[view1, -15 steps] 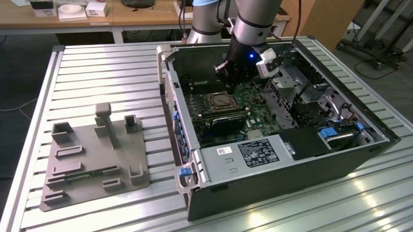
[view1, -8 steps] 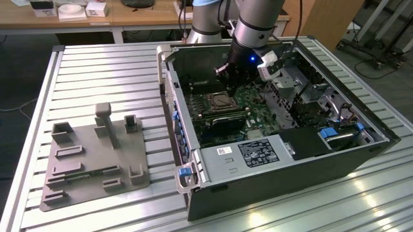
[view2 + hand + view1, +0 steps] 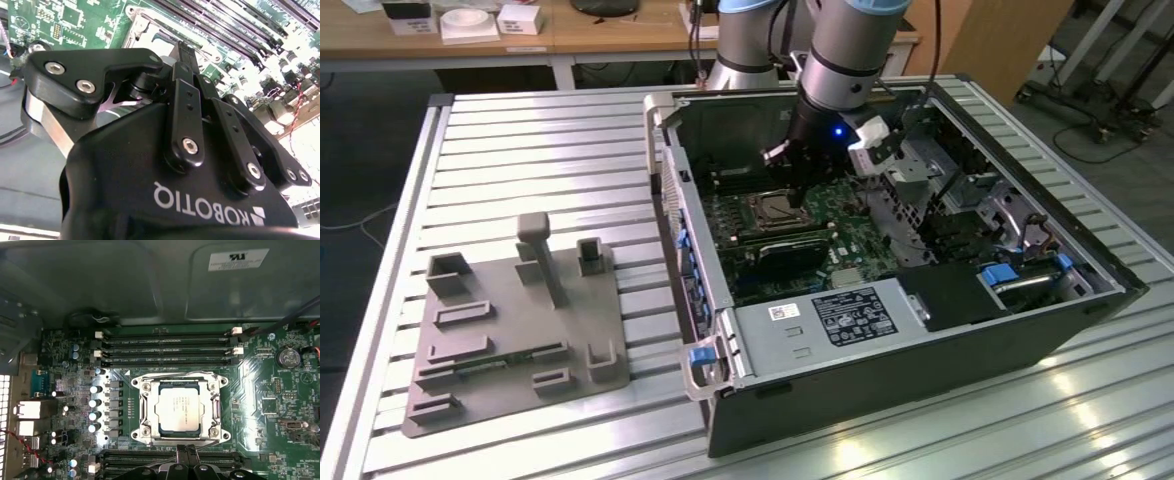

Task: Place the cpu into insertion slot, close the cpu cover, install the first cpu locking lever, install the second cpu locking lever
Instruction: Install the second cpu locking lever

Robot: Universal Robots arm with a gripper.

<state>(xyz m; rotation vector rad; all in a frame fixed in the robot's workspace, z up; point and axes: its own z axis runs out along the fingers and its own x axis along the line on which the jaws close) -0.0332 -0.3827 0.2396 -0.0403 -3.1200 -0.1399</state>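
robotics lab, slatted aluminium worktable (image 3: pixel 520 130), open computer case (image 3: pixel 907 390), wooden desk (image 3: pixel 587 35) behind

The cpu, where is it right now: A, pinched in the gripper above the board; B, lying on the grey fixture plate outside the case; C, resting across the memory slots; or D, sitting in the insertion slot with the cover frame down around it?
D: in the first wrist view the cpu lies flat inside the insertion slot, with the cpu cover framing its edges.
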